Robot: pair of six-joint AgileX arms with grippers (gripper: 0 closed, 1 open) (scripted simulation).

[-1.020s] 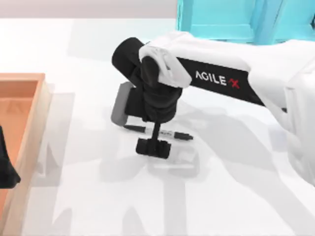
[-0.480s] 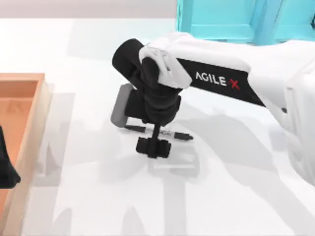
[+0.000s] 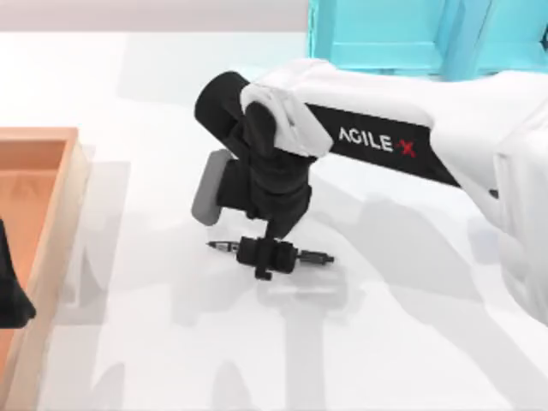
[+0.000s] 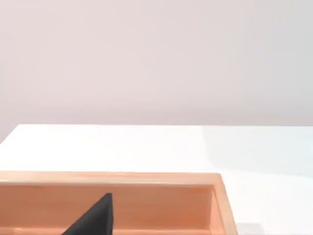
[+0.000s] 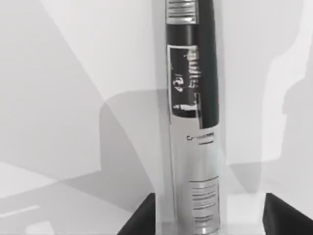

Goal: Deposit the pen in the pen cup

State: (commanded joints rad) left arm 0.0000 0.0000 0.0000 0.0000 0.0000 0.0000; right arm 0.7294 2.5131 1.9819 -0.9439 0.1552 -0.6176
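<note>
1. The right gripper point(image 3: 268, 256) is low over the middle of the table point(image 3: 411, 342), set across the pen point(image 3: 312, 255). Its fingers straddle the barrel, and in the right wrist view the two dark fingertips point(image 5: 142, 220) stand apart on either side of the pen point(image 5: 193, 147) with gaps showing, so it reads as open around the pen, not yet squeezing.

2. From the top view's left: the wooden tray point(image 3: 51, 171) sits at the table's left edge, and the left gripper point(image 3: 8, 291) is parked over it as a dark shape. Whether its fingers are open or closed I cannot tell. The left wrist view looks along the tray point(image 4: 146, 178) toward bare table.

3. Centre: the pen lies flat on the table, running left to right. Its thin tip pokes out to the left of the gripper and its other black end to the right. The fingers sit near the middle of its length.

4. Right and back: the turquoise shelf point(image 3: 385, 34) stands at the far edge behind the right arm. I cannot make out the pen cup anywhere.

5. Risks, as I judge them:
   - A slim round barrel could roll or squirt sideways as the fingers close.
   - A hold off the balance point would let the pen tilt or swing on lifting, making it awkward to drop into a small cup.
   - If the fingertips press on the table, the grip may close short or scrape.
</note>
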